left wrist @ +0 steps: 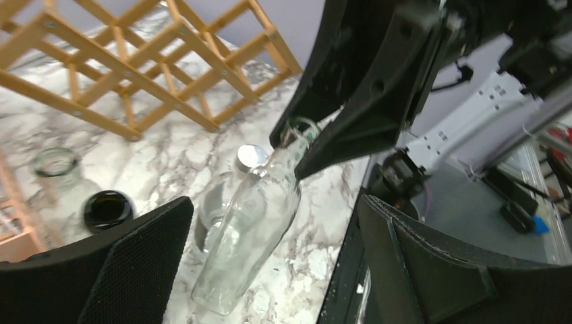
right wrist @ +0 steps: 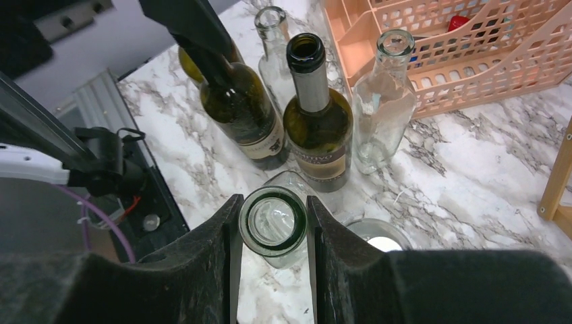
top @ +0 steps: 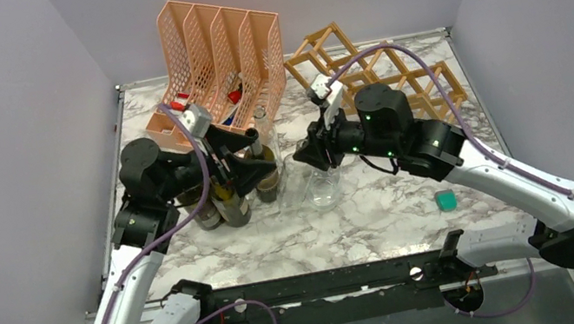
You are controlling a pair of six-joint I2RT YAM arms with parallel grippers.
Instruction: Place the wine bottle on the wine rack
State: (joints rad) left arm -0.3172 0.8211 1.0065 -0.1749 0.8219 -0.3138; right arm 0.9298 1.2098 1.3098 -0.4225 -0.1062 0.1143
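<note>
My right gripper [right wrist: 273,226] is shut on the neck of a clear glass wine bottle [right wrist: 273,223], one finger on each side just under its open mouth. From above, this gripper [top: 310,154] is at the table's middle with the bottle [top: 325,186] hanging below it, base down at the marble. The light wooden wine rack [top: 379,76] stands at the back right, behind the right arm. My left gripper [left wrist: 273,216] is open and holds nothing. It faces the clear bottle [left wrist: 249,229] from the left and hovers [top: 252,159] over a group of bottles.
Three dark bottles [right wrist: 317,121] [right wrist: 236,108] and two clear ones [right wrist: 384,101] [right wrist: 273,47] stand left of the held bottle. A silver-capped glass [left wrist: 251,156] stands right beside it. The peach mesh organiser [top: 214,60] is at the back left. A small teal object [top: 446,201] lies front right.
</note>
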